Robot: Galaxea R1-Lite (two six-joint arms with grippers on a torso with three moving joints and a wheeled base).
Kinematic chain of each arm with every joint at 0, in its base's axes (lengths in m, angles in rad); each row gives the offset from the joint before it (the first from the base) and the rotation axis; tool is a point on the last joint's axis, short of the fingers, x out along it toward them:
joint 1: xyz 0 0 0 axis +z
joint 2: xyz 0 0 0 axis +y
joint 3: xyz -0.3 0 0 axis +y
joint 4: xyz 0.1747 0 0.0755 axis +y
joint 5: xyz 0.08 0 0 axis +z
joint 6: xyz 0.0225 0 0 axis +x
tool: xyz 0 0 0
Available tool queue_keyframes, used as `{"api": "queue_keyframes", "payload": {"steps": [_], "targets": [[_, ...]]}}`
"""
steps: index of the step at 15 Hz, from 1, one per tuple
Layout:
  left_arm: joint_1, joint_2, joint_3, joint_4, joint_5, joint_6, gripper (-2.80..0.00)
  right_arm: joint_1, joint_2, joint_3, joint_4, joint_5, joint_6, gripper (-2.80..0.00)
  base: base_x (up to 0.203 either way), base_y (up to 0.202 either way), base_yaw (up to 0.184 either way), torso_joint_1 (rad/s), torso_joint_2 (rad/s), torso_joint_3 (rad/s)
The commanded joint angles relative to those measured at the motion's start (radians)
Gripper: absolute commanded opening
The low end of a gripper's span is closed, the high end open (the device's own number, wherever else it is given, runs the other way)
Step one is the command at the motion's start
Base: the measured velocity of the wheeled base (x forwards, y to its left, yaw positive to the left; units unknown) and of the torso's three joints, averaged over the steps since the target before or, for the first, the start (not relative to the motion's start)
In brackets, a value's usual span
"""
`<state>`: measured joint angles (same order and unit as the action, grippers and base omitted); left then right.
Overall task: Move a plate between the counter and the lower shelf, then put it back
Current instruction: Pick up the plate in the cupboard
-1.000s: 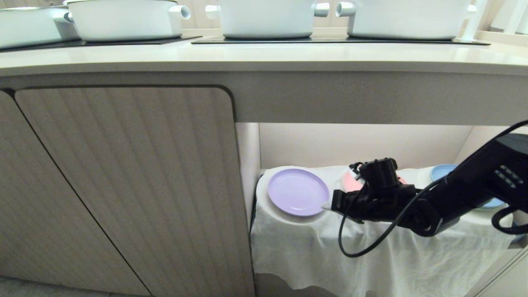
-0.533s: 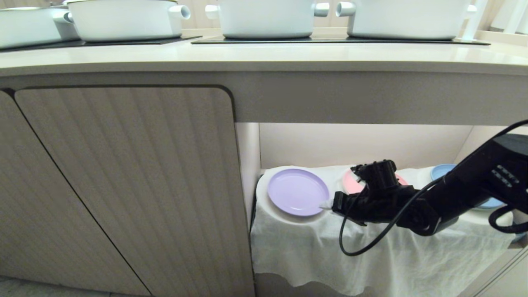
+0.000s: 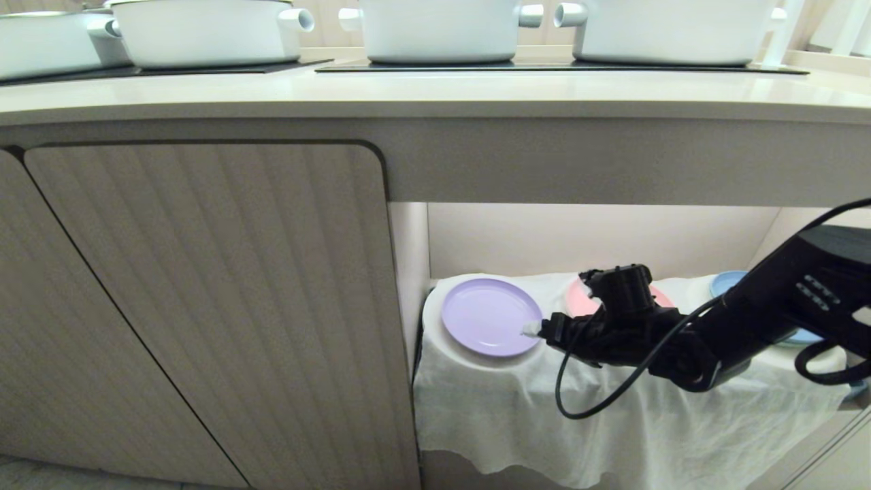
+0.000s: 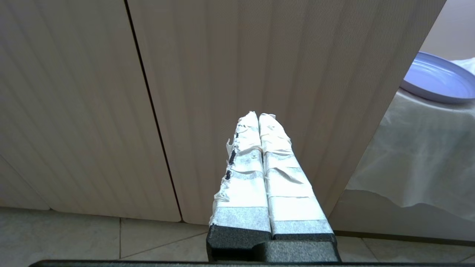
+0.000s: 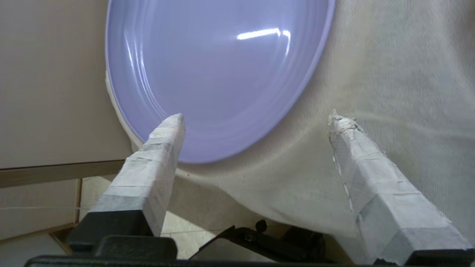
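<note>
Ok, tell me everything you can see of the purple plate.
The plate is round, shallow and lilac, smooth like plastic, with a low raised rim and faint concentric rings. It is empty and lies flat on the leftmost cloth-covered hump of the lower shelf, beside the cabinet wall. The right gripper stands open at its near-right edge, one taped finger over the rim, not gripping it.

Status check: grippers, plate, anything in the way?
Right gripper open at the plate rim, left gripper shut, parked by the cabinet door. Plate flat on lower shelf cloth. Nothing in the way.

White pots (image 3: 439, 30), pink plate (image 3: 578, 299), blue plate (image 3: 731, 282), cabinet door (image 3: 204, 306).
</note>
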<state>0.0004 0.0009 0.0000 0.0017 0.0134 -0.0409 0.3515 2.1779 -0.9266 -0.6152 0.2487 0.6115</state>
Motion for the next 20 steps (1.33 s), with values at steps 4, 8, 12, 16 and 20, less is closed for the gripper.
{"api": "queue_keyframes", "payload": {"steps": [4,8,12,16,20], "targets": [[0.001,0.001,0.0,0.0,0.0,-0.001,-2.8,0.006,0.022,-0.029,-0.028,0.001,-0.001,0.0,0.0,0.0,0.0,0.0,0.0,0.0],[0.0,0.001,0.0,0.0,0.0,-0.001,-2.8,0.007,0.045,-0.049,-0.052,-0.009,-0.001,0.0,0.0,0.0,0.0,0.0,0.0,0.0],[0.0,0.001,0.0,0.0,0.0,-0.001,-2.8,0.008,0.066,-0.051,-0.068,-0.027,-0.003,0.0,0.0,0.0,0.0,0.0,0.0,0.0],[0.001,0.001,0.0,0.0,0.0,-0.001,-2.8,0.011,0.084,-0.06,-0.119,-0.034,0.004,0.0,0.0,0.0,0.0,0.0,0.0,0.0],[0.0,0.001,0.0,0.0,0.0,-0.001,-2.8,0.045,0.1,-0.072,-0.118,-0.036,0.008,0.0,0.0,0.0,0.0,0.0,0.0,0.0]]}}
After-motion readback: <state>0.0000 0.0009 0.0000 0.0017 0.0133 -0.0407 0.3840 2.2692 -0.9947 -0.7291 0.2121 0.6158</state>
